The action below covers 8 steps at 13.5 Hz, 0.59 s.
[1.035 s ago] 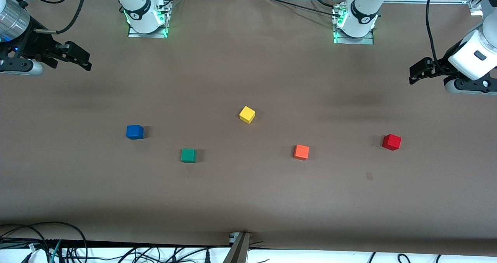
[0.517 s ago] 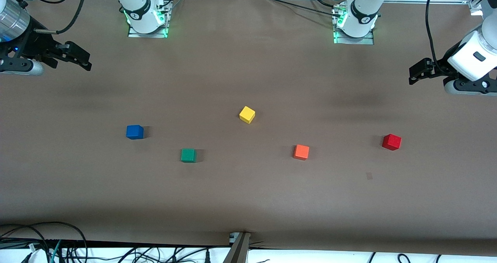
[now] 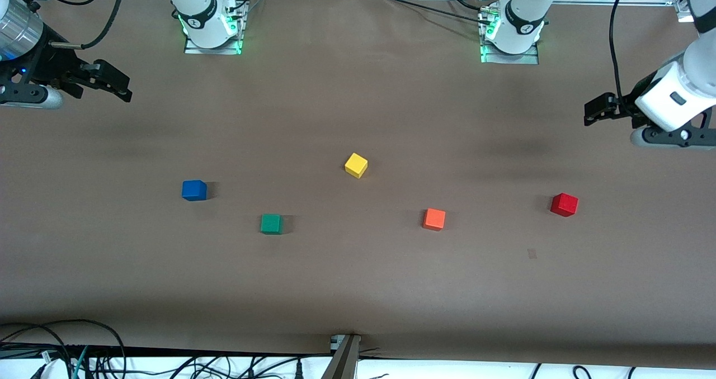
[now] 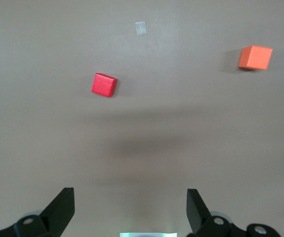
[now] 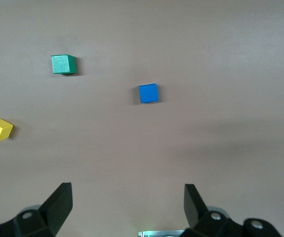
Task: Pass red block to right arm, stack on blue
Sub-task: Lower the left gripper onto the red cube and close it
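Note:
The red block (image 3: pixel 564 204) lies on the brown table toward the left arm's end; it also shows in the left wrist view (image 4: pixel 104 85). The blue cube (image 3: pixel 194 190) lies toward the right arm's end and shows in the right wrist view (image 5: pixel 147 93). My left gripper (image 3: pixel 590 113) hangs open and empty in the air over bare table at the left arm's end, apart from the red block; its jaws stand wide in the left wrist view (image 4: pixel 129 192). My right gripper (image 3: pixel 124 89) waits open and empty over the right arm's end, its jaws wide in the right wrist view (image 5: pixel 127 186).
An orange cube (image 3: pixel 434 219) lies beside the red block toward the middle. A yellow cube (image 3: pixel 356 165) lies mid-table. A green cube (image 3: pixel 271 223) lies beside the blue cube, nearer to the front camera. A small tape mark (image 3: pixel 531 253) is on the table.
My left gripper has shifted a little over the table toward the red block's area. The right arm and all cubes have not moved.

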Motion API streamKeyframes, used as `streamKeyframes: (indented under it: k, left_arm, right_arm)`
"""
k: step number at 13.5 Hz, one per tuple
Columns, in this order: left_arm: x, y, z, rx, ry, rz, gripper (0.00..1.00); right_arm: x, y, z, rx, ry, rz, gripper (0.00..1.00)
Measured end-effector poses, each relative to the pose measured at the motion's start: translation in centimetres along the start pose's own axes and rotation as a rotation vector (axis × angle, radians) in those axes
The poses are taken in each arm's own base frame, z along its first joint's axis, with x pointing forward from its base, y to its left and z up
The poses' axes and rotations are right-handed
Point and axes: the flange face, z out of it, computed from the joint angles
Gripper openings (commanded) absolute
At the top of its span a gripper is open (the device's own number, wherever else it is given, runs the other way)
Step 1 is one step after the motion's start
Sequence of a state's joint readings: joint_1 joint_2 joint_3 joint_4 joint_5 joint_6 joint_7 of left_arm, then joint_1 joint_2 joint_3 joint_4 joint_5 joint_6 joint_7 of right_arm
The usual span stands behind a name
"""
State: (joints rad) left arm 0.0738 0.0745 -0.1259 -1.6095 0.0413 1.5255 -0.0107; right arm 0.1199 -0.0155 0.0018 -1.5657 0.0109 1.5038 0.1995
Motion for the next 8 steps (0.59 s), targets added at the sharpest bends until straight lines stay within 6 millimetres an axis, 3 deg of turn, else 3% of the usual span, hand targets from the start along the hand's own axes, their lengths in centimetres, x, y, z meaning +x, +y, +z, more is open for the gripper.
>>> streamKeyframes:
  k: [3, 8]
  left_arm:
    - [1.9, -0.9, 3.2, 0.051, -0.058, 0.085, 1.0]
    - [7.9, -3.4, 12.2, 0.055, -0.054, 0.281, 1.0]
  right_arm:
    - [0.4, 0.1, 0.6, -0.001, -0.007, 0.003, 1.0]
    - [0.7, 0.7, 0.3, 0.001, -0.003, 0.013, 1.0]
